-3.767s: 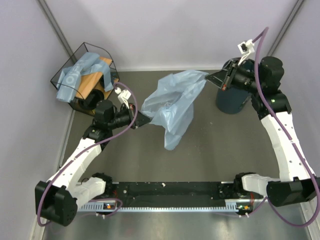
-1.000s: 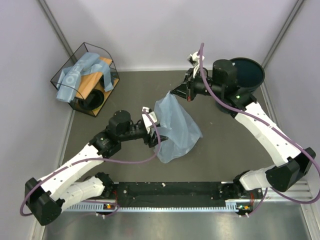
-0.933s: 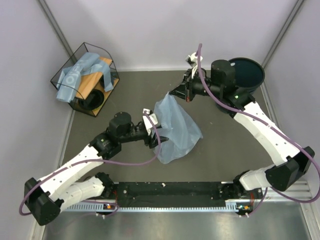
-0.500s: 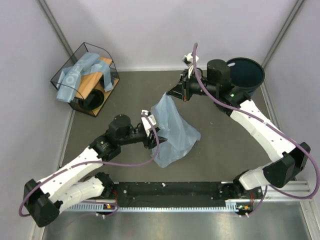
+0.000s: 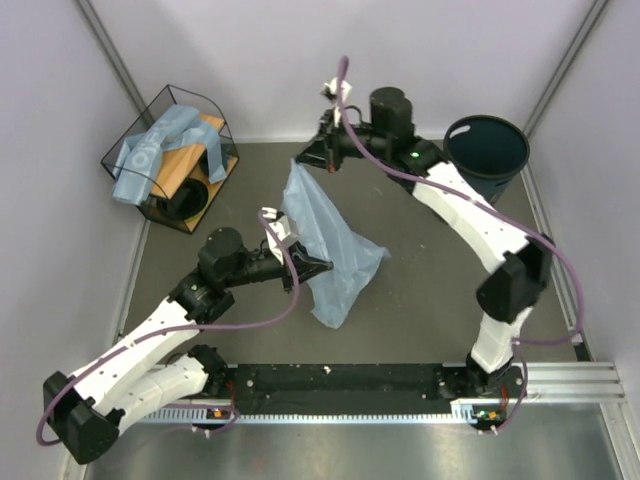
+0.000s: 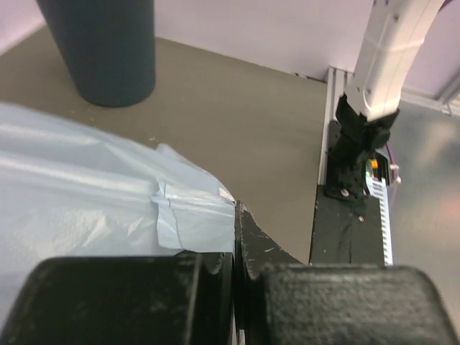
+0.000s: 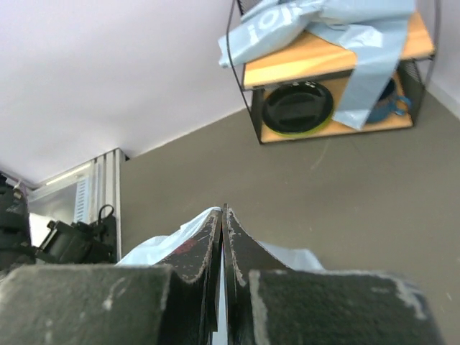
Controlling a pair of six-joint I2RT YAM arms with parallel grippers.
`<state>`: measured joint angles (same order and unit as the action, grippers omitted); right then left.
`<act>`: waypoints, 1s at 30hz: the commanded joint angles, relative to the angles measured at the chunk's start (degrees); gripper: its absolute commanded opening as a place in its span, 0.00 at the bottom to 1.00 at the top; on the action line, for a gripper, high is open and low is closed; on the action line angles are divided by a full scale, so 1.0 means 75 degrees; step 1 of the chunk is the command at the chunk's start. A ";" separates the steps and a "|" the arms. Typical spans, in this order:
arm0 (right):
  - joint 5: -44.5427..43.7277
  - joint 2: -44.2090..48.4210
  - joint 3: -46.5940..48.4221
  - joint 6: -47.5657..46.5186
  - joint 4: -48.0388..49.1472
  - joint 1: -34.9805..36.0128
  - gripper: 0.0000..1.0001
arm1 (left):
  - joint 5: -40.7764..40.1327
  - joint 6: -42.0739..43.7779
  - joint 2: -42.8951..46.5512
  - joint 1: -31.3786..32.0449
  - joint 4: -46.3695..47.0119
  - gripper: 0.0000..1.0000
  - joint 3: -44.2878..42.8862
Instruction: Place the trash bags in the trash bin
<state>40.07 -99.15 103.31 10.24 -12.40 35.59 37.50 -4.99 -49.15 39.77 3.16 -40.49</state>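
Note:
A light-blue translucent trash bag [image 5: 335, 250] hangs as a stretched sheet over the middle of the table. My right gripper [image 5: 303, 160] is shut on its top corner, holding it up; in the right wrist view the film [image 7: 162, 248] shows behind the closed fingertips [image 7: 224, 212]. My left gripper [image 5: 322, 265] is shut on the bag's lower left edge, whose folded rim [image 6: 180, 215] meets the closed jaws [image 6: 236, 215]. The dark blue-grey trash bin [image 5: 487, 152] stands upright at the back right, apart from both grippers, also in the left wrist view [image 6: 100, 50].
A black wire basket [image 5: 140, 205] with a wooden shelf sits at the back left, more light-blue bags [image 5: 160, 140] draped over it; the right wrist view shows it too [image 7: 248, 79]. The black rail [image 5: 340, 380] and arm bases line the near edge.
My left gripper has shut on the bag's edge. The right arm has swung left, away from the bin, pulling the bag's top with it and stretching the sheet.

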 commanded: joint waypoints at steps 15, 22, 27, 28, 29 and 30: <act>-0.0059 0.2778 -0.2861 -0.1192 -0.3174 -0.1161 0.57 | 0.1996 -0.2767 -0.0208 -0.2654 0.1313 0.00 0.1180; -0.0221 0.2909 -0.4561 0.0703 -0.2157 0.0081 0.40 | 0.2465 -0.3855 -0.1110 -0.2923 0.2412 0.00 0.1239; -0.0398 0.1761 -0.4786 0.2007 -0.0528 0.0410 0.62 | 0.2547 -0.4267 -0.1264 -0.3052 0.2708 0.00 0.1192; -0.0444 0.1597 -0.4774 0.2276 -0.0421 0.0445 0.66 | 0.2559 -0.4268 -0.1264 -0.3076 0.2661 0.00 0.1168; -0.0619 0.1282 -0.4763 0.2360 -0.0304 0.0480 0.71 | 0.2594 -0.4291 -0.1264 -0.3088 0.2638 0.00 0.1145; -0.0655 0.1128 -0.4728 0.2431 -0.0164 0.0562 0.77 | 0.2594 -0.4291 -0.1252 -0.3088 0.2626 0.00 0.1122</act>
<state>37.58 -86.87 67.16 20.82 -23.40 38.33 54.68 -34.74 -58.78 17.17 18.04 -31.05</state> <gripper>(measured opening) 0.687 0.010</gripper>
